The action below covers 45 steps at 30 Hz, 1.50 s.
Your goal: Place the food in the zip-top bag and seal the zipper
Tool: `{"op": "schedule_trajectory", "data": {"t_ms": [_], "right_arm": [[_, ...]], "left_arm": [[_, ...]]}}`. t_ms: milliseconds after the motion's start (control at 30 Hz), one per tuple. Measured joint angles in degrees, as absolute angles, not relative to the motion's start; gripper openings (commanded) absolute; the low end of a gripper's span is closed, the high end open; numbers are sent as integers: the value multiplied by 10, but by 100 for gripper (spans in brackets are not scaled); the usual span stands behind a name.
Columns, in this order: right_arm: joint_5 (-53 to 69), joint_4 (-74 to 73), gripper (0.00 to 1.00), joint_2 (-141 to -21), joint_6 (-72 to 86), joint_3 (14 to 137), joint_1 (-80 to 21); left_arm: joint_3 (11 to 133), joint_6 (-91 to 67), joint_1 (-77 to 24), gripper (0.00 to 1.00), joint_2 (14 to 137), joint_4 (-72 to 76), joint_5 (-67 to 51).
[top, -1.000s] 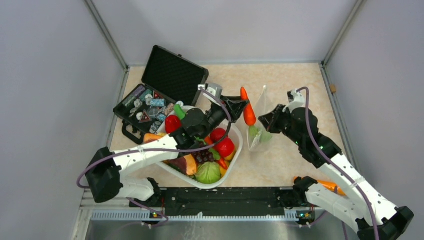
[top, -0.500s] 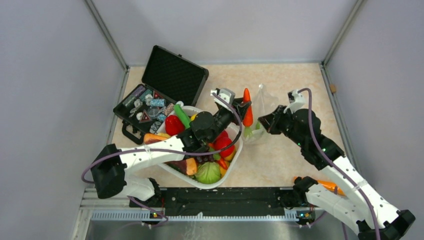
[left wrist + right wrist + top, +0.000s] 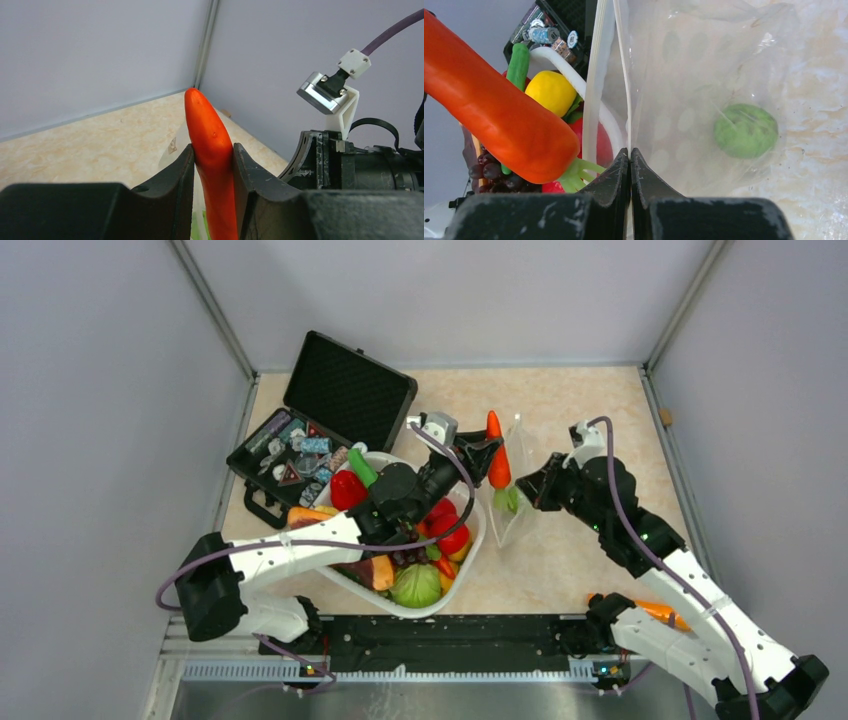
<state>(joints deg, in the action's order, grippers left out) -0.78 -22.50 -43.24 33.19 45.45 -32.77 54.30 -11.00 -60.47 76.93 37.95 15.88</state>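
Top view: my left tool (image 3: 487, 455) is clamped on the long orange plastic toy carrot (image 3: 497, 462), stalk down. Over the last second it has only nudged about between the white oval basket (image 3: 466, 558) and the clear crinkly plastic zip-top bag (image 3: 508, 515). The bag has swayed wider, then narrowed again. My right tool (image 3: 541, 485) is pinched together on the bag's upper edge and holds it upright on the bench (image 3: 590, 410). I judge that the carrot isn't in yet.

Left wrist view: both fingers squeeze the carrot mid-body, tip up.

Right wrist view: fingers are closed on one lip by the thin clear zipper strip (image 3: 624, 75). The mouth gap is narrow and the carrot is just outside it. A small round green piece (image 3: 745, 131) is already inside.
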Motion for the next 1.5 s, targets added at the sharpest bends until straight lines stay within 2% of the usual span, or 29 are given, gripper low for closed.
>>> {"op": "schedule_trajectory", "data": {"t_ms": [333, 600, 933, 1200, 1400, 1500], "right_arm": [[10, -222, 0, -432, 331, 455, -328], [29, -206, 0, -431, 348, 455, -328], [-4, -189, 0, -424, 399, 455, -328], [-7, -167, 0, -424, 416, 455, -328], [1, -165, 0, -422, 417, 455, -328], [1, -171, 0, -418, 417, 455, -328]], "left_arm": [[543, -97, -605, 11, 770, 393, 175], [544, -72, -612, 13, 821, 390, 187], [544, -35, -631, 19, 829, 383, 179], [567, -27, -634, 29, 843, 325, 173], [610, -7, -634, 43, 857, 265, 176], [646, -3, -633, 54, 864, 218, 171]]}}
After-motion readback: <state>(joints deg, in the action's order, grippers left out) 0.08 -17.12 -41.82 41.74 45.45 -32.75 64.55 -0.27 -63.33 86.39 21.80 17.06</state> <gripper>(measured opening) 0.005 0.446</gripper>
